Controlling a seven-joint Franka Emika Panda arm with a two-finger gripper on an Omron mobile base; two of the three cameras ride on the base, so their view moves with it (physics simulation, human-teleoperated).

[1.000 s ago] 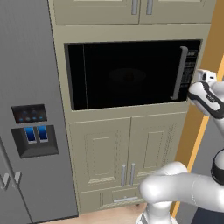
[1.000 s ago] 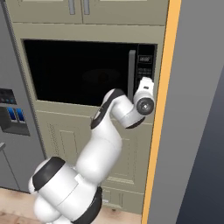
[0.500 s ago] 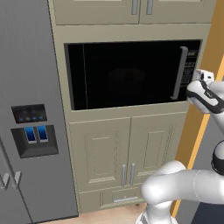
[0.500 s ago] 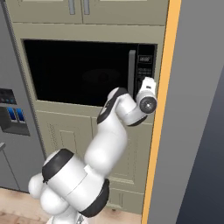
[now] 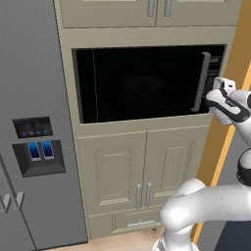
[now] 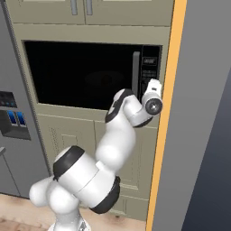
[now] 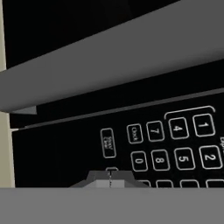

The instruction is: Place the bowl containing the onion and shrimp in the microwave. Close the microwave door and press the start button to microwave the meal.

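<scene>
Claw (image 7: 109, 179), fingers pressed together, sits right at the keypad (image 7: 175, 144) of the microwave (image 5: 147, 83); microwave door (image 6: 85, 74) closed.

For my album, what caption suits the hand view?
Shut gripper pressed close to the microwave keypad, beside the door's grey bar handle.

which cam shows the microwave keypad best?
Hand view: the keypad is close up, digits and button outlines readable. Right base view shows it as a narrow strip right of the door handle, labels too small. In the left base view it is a thin dark sliver.
</scene>
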